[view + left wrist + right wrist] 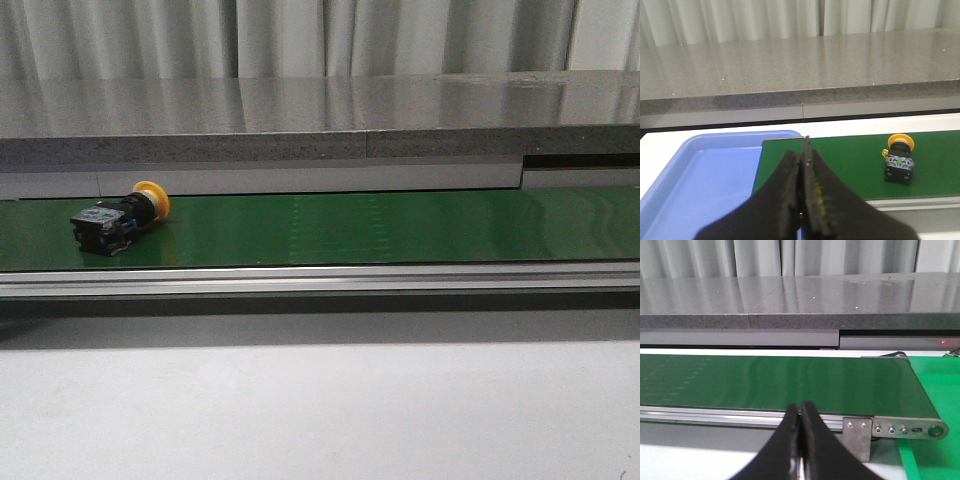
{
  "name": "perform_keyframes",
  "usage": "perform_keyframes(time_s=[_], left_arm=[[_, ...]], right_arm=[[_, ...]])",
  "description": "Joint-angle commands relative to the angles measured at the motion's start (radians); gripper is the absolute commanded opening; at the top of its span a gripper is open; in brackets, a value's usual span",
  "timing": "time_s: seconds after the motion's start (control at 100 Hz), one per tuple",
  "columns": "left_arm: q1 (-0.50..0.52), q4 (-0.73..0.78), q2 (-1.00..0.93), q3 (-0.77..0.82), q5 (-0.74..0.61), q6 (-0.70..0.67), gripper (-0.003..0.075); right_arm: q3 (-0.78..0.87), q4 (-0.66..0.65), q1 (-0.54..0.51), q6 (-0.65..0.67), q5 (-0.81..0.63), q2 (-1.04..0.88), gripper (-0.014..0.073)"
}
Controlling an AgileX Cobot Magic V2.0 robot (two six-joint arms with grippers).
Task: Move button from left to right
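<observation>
Button (122, 217) is lying on its side on the green belt (400, 228), left of frame – nothing touching it. Left gripper (803, 165) and right gripper (801, 415) are both sitting closed, holding nothing.

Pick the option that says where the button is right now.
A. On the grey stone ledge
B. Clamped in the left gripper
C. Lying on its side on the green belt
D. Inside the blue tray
C: the button lies tipped over on the green belt, clear of the blue tray, and the left gripper is shut on nothing.
</observation>
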Motion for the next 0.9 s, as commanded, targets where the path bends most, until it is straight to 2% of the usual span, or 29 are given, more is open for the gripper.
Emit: perform_keyframes(time_s=[0.0, 0.16, 0.27, 0.54, 0.7, 0.89], left_arm=[[-0.006, -0.015, 0.012, -0.027, -0.081, -0.001, -0.0019], [-0.006, -0.015, 0.012, -0.027, -0.081, -0.001, -0.0019], [-0.006, -0.015, 0.012, -0.027, -0.081, -0.001, -0.0019], [-0.006, -0.015, 0.012, -0.027, -0.081, -0.001, -0.0019], [-0.006, -0.015, 0.012, -0.027, -0.081, -0.001, -0.0019], [-0.006, -0.015, 0.012, -0.027, -0.081, -0.001, -0.0019]], right_arm=[[-0.019, -0.003, -0.005, -0.002, -0.114, -0.014, -0.0068], [-0.023, 0.002, -0.005, -0.002, -0.166, -0.014, -0.0068], [-0.059, 0.002, -0.005, -0.002, -0.142, -0.014, -0.0068], [-0.265, 0.009, -0.006, -0.002, 0.085, 0.093, -0.0068], [-0.428, 0.009, -0.006, -0.002, 0.241, 0.255, -0.0068], [-0.594, 0.009, -0.006, -0.002, 0.356, 0.473, -0.0068]])
